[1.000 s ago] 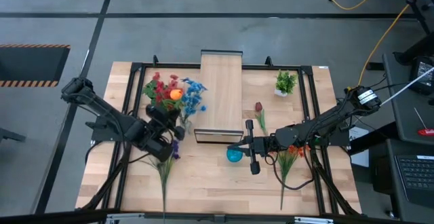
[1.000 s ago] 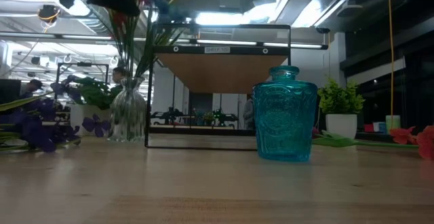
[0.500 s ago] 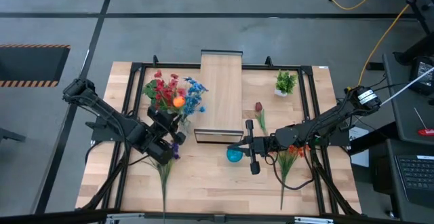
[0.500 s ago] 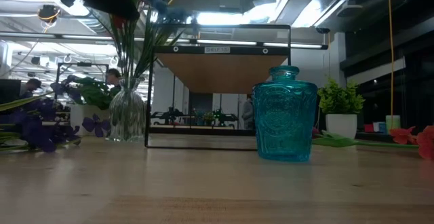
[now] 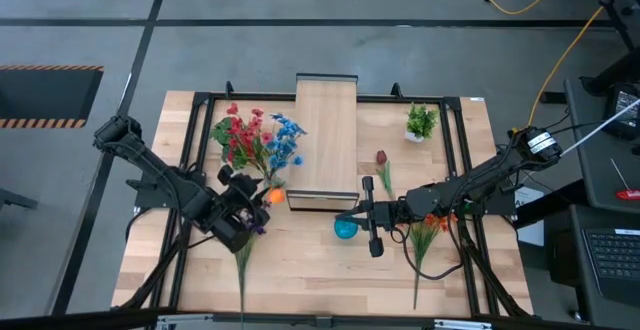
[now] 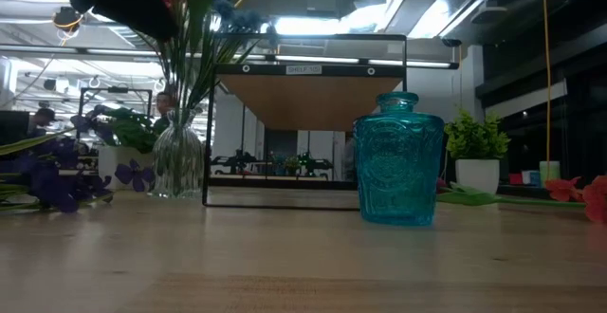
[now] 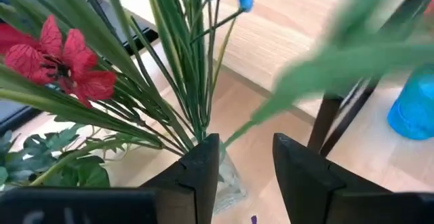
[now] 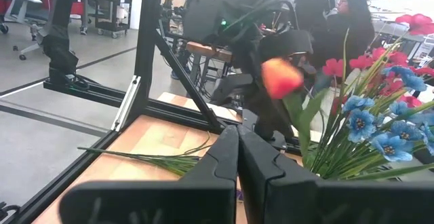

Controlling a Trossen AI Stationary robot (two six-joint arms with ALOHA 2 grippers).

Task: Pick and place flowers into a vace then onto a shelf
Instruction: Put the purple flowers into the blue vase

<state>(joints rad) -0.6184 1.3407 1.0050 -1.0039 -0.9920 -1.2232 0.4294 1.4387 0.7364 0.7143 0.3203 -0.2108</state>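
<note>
A clear glass vase (image 6: 180, 161) stands left of the shelf (image 5: 325, 140). It holds red flowers (image 5: 238, 130) and blue flowers (image 5: 285, 135). An orange flower (image 5: 272, 196) leans out of the bunch toward the near edge, and its green stem (image 7: 325, 68) crosses past my left gripper (image 7: 245, 142). That gripper is open just near-left of the vase, with its fingers on either side of the vase mouth (image 7: 227, 176) and touching nothing. My right gripper (image 5: 348, 213) is shut and hovers beside the blue vase (image 5: 345, 230), which stands on the table in front of the shelf.
A purple flower (image 5: 242, 250) lies near the left front. A dark red tulip (image 5: 381, 158) and red-orange flowers (image 5: 430, 225) lie right of the shelf. A small potted plant (image 5: 421, 122) stands at the far right. People (image 8: 352, 13) show in the room beyond.
The orange flower's bloom has swung out of the bunch and down toward the near edge, while the foot of its stem stays at the glass vase. My left gripper has drawn back a little toward the near-left. My right arm has kept still.
</note>
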